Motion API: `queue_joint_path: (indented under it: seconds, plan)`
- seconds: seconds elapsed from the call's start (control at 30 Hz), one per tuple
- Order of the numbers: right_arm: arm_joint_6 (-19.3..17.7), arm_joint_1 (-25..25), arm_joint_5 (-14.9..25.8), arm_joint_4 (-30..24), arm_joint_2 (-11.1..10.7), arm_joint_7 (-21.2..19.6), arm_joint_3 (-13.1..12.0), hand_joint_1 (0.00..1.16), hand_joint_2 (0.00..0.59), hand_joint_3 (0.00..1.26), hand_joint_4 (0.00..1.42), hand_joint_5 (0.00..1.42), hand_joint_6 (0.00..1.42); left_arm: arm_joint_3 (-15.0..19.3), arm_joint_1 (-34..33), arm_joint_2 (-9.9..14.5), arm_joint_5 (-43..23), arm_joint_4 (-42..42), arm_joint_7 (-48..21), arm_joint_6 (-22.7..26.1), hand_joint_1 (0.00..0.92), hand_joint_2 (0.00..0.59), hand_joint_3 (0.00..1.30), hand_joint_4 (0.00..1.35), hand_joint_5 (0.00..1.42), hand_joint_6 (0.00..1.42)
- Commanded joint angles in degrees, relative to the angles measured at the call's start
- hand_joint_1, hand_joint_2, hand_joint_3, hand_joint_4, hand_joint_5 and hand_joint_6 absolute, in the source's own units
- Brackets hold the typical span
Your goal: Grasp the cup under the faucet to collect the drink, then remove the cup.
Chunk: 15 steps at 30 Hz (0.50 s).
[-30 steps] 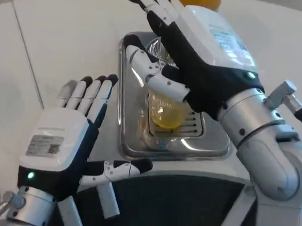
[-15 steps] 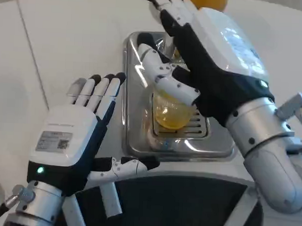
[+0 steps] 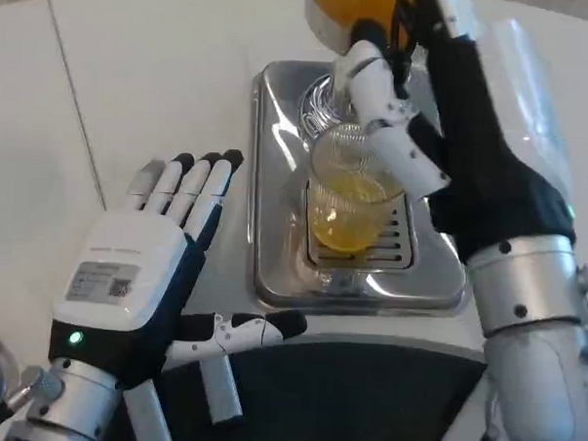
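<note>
Cup point(image 3: 352, 199) (half full) on drip tray

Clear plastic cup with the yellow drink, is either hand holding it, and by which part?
The right hand is not holding the clear plastic cup, which stands on the drip tray. The left hand holds nothing.

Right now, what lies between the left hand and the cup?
In the head view, bare white table and the steel drip tray's rim separate the left hand from the cup.
</note>
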Motion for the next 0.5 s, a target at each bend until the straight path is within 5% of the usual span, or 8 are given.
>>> queue_joint_path:
  seconds: [0.03,0.3,0.5]
  plan:
    - [-3.3,2.7,0.8,-1.0,0.9,-5.5,-1.3,0.09,0.571,0.00,0.00,0.00,0.00,-0.8,0.7,0.4,-0.1,0.3,-0.5,-0.4,0.000,0.037,0.00,0.00,0.00,0.00]
    - [-5.9,6.9,6.3,-1.6,0.3,-7.5,-4.3,0.10,0.571,0.00,0.00,0.00,0.00,-1.2,0.8,0.3,0.0,0.3,-0.5,-0.3,0.000,0.041,0.00,0.00,0.00,0.00]
    - [-12.2,18.7,8.8,-7.8,-8.2,-3.6,-6.9,0.21,0.565,0.00,0.00,0.00,0.00,-1.1,-1.9,-1.1,-2.4,3.1,1.0,-1.2,0.000,0.039,0.00,0.00,0.00,0.00]
